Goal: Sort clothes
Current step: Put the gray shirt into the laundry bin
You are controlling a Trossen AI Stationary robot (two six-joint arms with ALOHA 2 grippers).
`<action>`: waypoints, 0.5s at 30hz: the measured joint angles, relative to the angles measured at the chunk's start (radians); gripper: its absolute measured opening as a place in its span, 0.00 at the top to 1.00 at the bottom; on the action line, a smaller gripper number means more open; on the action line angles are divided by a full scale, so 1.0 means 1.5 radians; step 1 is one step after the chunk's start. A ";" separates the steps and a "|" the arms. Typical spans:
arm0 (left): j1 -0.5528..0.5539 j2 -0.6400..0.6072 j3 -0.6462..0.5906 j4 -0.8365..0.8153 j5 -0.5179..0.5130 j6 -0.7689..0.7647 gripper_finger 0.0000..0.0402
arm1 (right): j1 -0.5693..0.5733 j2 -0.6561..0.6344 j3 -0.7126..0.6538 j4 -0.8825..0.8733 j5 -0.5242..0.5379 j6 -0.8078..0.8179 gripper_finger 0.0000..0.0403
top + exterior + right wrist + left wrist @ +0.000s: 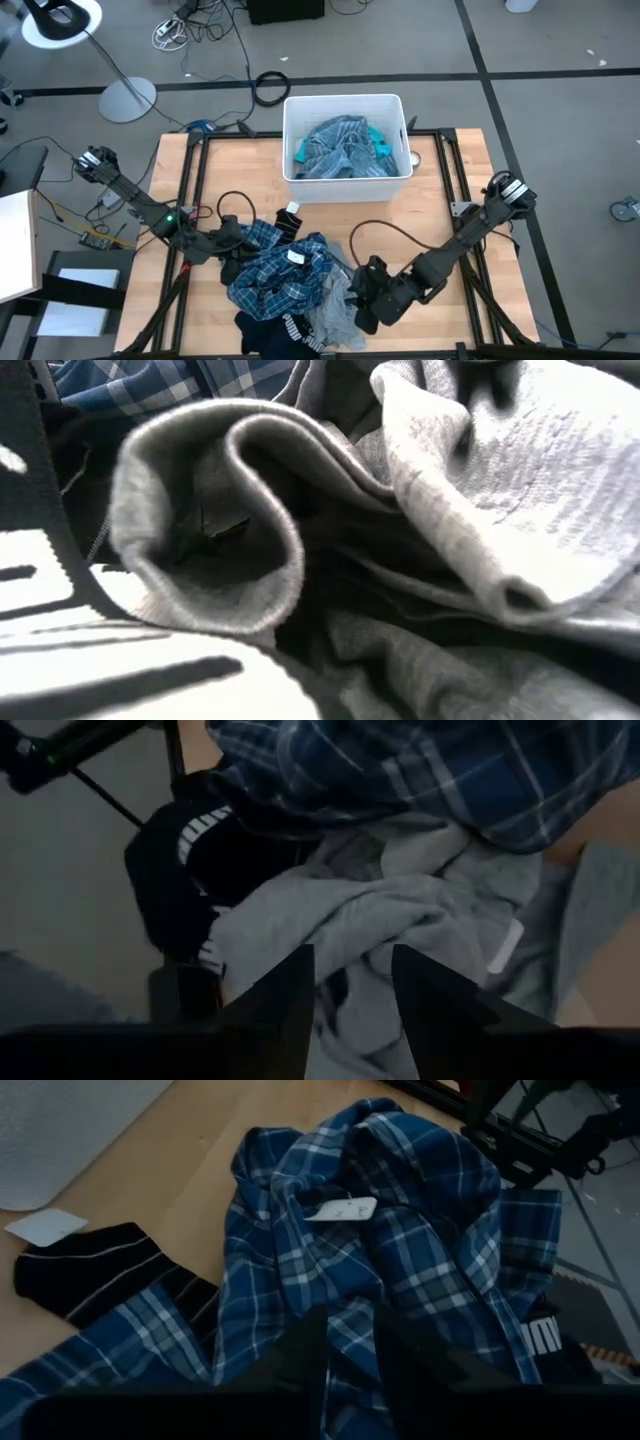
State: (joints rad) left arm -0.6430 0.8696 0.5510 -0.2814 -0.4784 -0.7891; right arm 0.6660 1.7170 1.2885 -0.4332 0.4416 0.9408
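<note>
The right gripper (362, 305) is raised at the near edge of the table (455, 210), its fingers (290, 990) apart with nothing between them, just over the grey garment (350, 925) bunched directly ahead of it. Beside that grey fabric lies the navy item with white lettering (185, 855), and beyond both spreads the blue-and-white plaid shirt (400, 770), overlapping the grey cloth.

The left gripper (232, 243) rests at the plaid shirt's opposite side, its fingers (300, 1365) slightly parted and empty, right over the plaid folds. A white tag (342, 1209) lies on the shirt ahead of it, and a dark striped piece (85, 1270) lies to one side.

Well beyond both grippers, the white bin (345, 185) holds grey-blue striped pieces (335, 148) over a turquoise top (380, 140).
</note>
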 joint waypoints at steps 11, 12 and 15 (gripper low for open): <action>0.000 0.000 0.000 0.000 0.031 -0.013 0.78 | -0.081 0.000 -0.163 0.233 -0.027 -0.079 0.67; 0.000 0.000 0.000 0.000 0.031 -0.017 0.78 | -0.091 0.000 -0.167 0.241 -0.036 -0.088 0.68; 0.000 0.000 0.000 0.000 0.031 -0.020 0.78 | -0.119 0.000 -0.170 0.234 -0.074 -0.100 0.76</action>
State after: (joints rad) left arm -0.6430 0.8696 0.5510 -0.2817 -0.4320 -0.8188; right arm 0.4875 1.7164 1.0332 -0.0824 0.3307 0.7901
